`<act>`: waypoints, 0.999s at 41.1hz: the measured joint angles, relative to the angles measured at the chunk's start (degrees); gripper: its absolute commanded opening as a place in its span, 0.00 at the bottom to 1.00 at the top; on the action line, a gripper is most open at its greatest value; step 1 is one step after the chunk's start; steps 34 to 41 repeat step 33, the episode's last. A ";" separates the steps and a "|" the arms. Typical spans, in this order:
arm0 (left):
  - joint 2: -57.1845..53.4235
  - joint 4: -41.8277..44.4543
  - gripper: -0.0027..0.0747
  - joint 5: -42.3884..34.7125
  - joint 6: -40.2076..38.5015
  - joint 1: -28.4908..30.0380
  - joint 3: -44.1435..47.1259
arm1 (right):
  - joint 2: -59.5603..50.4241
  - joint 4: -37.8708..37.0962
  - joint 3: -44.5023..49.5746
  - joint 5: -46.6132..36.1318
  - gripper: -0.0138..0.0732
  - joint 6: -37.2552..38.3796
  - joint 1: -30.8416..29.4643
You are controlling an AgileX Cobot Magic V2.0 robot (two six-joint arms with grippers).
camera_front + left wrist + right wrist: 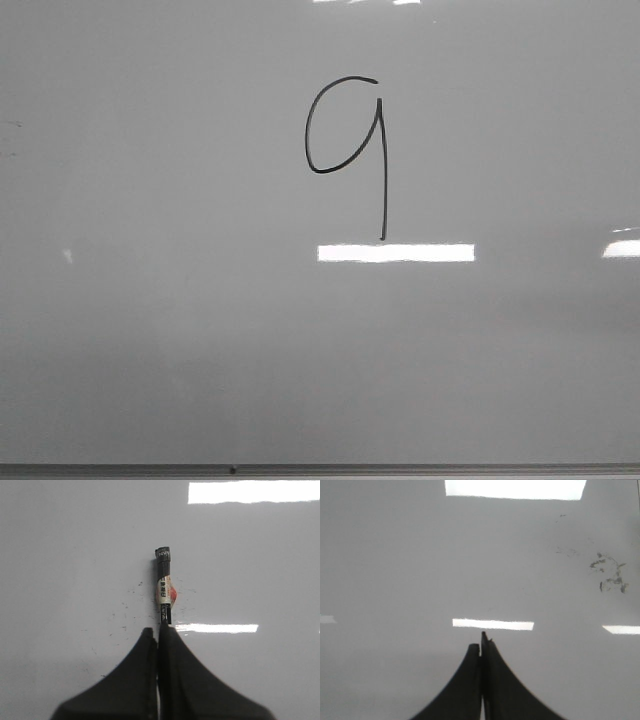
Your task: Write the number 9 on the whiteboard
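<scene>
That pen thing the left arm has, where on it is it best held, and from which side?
The marker is best held as shown in the left wrist view: the left end effector clamps the lower barrel, coming from the end opposite the dark tip. It is a slim straight cylinder, so flat fingers pinching it across its width, with the label and tip left sticking out, probably keep it steadiest for the whiteboard.

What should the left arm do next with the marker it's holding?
Probably lift away and stop. The 9 on the whiteboard looks complete, with loop and tail drawn. The left gripper is shut on the marker; the right gripper is shut and empty.
</scene>
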 measured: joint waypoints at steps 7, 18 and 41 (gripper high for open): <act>0.00 0.00 0.01 0.00 0.00 0.00 0.00 | 0.00 0.00 0.00 0.00 0.08 0.00 0.39; 0.00 0.00 0.01 0.00 0.00 0.00 0.00 | 0.00 0.00 0.00 0.00 0.08 0.04 2.70; 0.00 0.00 0.01 0.00 0.00 0.00 0.00 | 0.00 0.00 0.00 0.00 0.08 0.04 2.71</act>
